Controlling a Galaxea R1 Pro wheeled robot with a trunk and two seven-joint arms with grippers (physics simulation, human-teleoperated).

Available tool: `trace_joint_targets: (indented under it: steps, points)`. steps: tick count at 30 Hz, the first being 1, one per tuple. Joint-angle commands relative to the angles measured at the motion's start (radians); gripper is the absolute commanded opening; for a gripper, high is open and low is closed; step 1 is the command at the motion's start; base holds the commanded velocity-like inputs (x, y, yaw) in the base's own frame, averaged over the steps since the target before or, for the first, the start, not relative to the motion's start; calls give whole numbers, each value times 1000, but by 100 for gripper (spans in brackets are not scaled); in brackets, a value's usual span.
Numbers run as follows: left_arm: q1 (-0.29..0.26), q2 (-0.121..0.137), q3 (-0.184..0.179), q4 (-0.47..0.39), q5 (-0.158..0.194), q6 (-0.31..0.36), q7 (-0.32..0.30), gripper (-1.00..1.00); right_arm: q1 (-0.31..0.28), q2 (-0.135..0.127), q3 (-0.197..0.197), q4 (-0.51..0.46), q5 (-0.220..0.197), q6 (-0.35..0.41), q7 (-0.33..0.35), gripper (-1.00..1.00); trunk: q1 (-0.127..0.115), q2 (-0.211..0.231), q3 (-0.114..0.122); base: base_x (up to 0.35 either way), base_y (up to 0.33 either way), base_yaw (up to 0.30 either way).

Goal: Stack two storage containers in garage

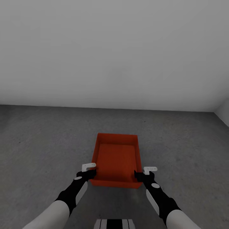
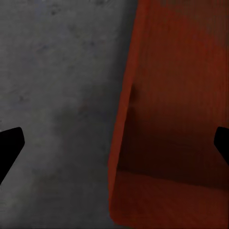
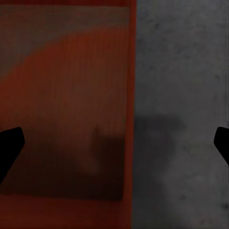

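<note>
- 1 orange-red bin [image 1: 116,159] is seen in the head view, open side up, on or just above the grey concrete floor [image 1: 41,149]; which of the 2 cannot be told.
- The bin is placed out on the open floor, away from the white wall [image 1: 114,51] that meets the floor's far edge, with a second wall at the floor's far right corner.
- The left gripper [image 1: 90,172] is seen at the bin's near left corner, and the right gripper [image 1: 142,174] at its near right corner.
- In the left wrist view, the left gripper's fingers [image 2: 9,145] are seen spread wide, with the bin's left wall [image 2: 125,119] standing between them; 1 finger is over the bare floor [image 2: 57,95], the other over the bin's inside.
- In the right wrist view, the right gripper's fingers [image 3: 9,145] are likewise spread wide across the bin's right wall [image 3: 131,95], 1 over the inside of the bin [image 3: 67,95] and 1 over the floor [image 3: 186,71].
- Neither wall is seen touched by a finger; both grippers are parted and nothing is clamped.
- A shadow is cast on the floor just beside the bin's right wall.
</note>
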Motion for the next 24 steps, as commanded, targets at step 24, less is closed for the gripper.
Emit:
trace_joint_targets:
  steps: [24]
  points:
    - [0,1,-6,-3,11,5,8,100,0,0,8,0,-12,0,-14,100,-92,168,75,0,0,0]
